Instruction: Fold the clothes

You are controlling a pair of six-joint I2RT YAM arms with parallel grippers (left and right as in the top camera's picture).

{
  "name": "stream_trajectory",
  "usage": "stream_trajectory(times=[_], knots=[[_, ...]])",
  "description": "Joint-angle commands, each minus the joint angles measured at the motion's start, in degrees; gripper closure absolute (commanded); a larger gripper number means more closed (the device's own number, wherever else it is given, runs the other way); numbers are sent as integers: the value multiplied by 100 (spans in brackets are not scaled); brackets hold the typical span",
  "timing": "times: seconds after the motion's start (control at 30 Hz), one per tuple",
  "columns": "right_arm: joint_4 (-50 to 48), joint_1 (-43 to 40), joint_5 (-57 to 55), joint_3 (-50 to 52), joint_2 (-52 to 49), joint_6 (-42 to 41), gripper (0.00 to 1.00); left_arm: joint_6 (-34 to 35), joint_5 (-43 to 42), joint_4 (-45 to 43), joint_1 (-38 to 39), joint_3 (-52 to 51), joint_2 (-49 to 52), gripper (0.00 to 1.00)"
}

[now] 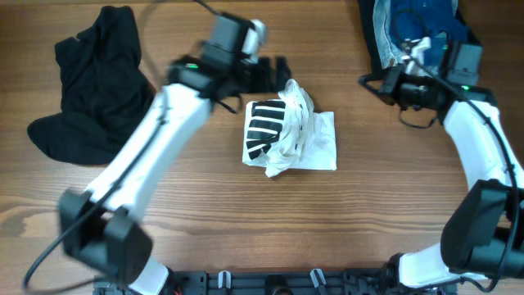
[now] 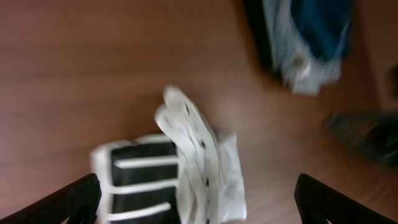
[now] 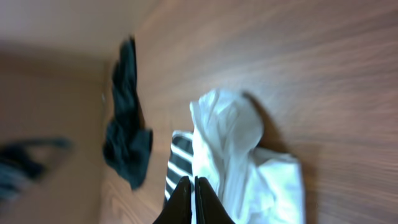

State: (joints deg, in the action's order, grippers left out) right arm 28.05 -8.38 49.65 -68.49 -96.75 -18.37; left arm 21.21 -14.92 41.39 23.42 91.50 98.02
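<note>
A: Clothes (image 1: 288, 127) first. We have the white T-shirt (image 3: 227, 124) bunched in a loose heap near the middle of the table (image 1: 393, 205), with a black striped print facing up. The black garment (image 1: 94, 82) lies crumpled well apart from it, at the far left.

B: And our pincers?

A: The left gripper (image 1: 270, 74) hangs just beyond the shirt's far edge. Its fingers are spread wide and hold nothing. The right gripper (image 3: 191, 186) has its fingers pressed together, empty, over by the jeans pile (image 1: 409, 24).

B: How do we expect the shirt to behave?

A: We judge it light, thin and limp. It will sag and drape from wherever we pinch it, and it won't hold a crease by itself. On the wood it will probably slide rather than stay put.

B: So where do we grab it?

A: The raised knot of cloth at the top of the heap is the easiest thing to pinch, but lifting there only gathers the shirt more. We would rather find a hem or a shoulder edge at the flat white margin on the right side, one corner per arm, so that we can spread it out. We should pinch only a single layer, because a thick bunch could slip out.

B: And the black one?

A: It looks just as soft. We can't make out its edges from here.
</note>
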Motion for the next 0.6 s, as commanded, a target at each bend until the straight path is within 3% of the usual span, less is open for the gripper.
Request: stream_trajectory(times=[0.0,0.1,0.17,0.33,0.57], knots=[[420,953,-1082,-50,-33,699,88,26,66,337,-918,166,-732,0],[680,1639,-1961,-50,-44,723,72,11,192,715,-1421,164,-776,0],[789,1965,-2312,-50,-68,695,68,-7,267,911,-1622,155,-730,0],[1147,2597,-2994,-50,-210,455,63,-149,463,1272,-1851,151,-625,0],[1696,2752,-3071,-46,-243,118,61,-151,713,1414,-1845,151,-616,0]])
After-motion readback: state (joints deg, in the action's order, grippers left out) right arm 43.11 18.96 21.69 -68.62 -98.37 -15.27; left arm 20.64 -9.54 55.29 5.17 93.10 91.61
